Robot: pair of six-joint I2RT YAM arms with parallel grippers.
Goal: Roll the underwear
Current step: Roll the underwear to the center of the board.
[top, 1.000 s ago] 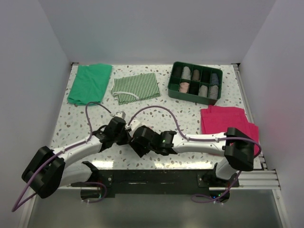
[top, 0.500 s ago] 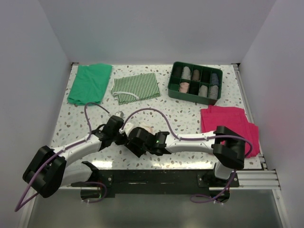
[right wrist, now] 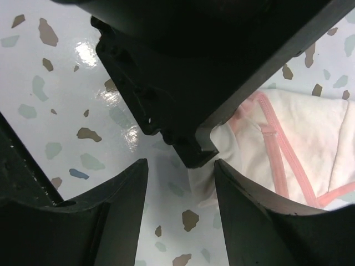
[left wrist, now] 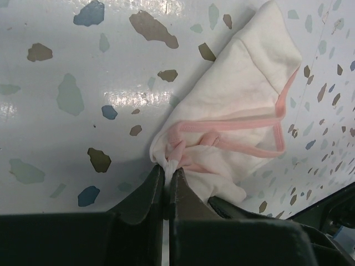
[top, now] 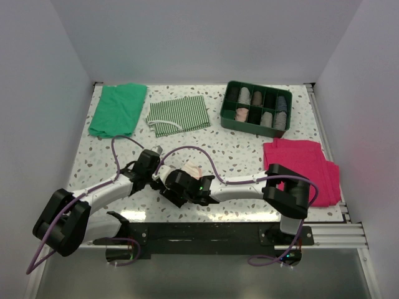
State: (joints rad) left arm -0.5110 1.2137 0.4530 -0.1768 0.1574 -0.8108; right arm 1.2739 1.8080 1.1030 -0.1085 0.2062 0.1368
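Note:
The underwear (top: 191,169) is a white crumpled garment with pink edging, lying on the speckled table near the front middle. In the left wrist view the left gripper (left wrist: 167,169) is shut on a bunched corner of the underwear (left wrist: 238,111). The right gripper (right wrist: 180,166) is open, its fingers on either side of bare table and the edge of the underwear (right wrist: 299,138). The left gripper's black finger (right wrist: 194,144) hangs right above that gap. In the top view the left gripper (top: 159,176) and the right gripper (top: 169,184) meet at the garment's left side.
A green compartment tray (top: 231,117) with rolled items stands at the back right. A green cloth (top: 117,109) and a green-and-white striped cloth (top: 177,114) lie at the back left. A bright magenta cloth (top: 299,163) lies at the right edge.
The right gripper has slid left towards the left gripper, and the left wrist has shifted slightly left. The underwear, mostly hidden under the arms a second ago, now shows more beside the right wrist.

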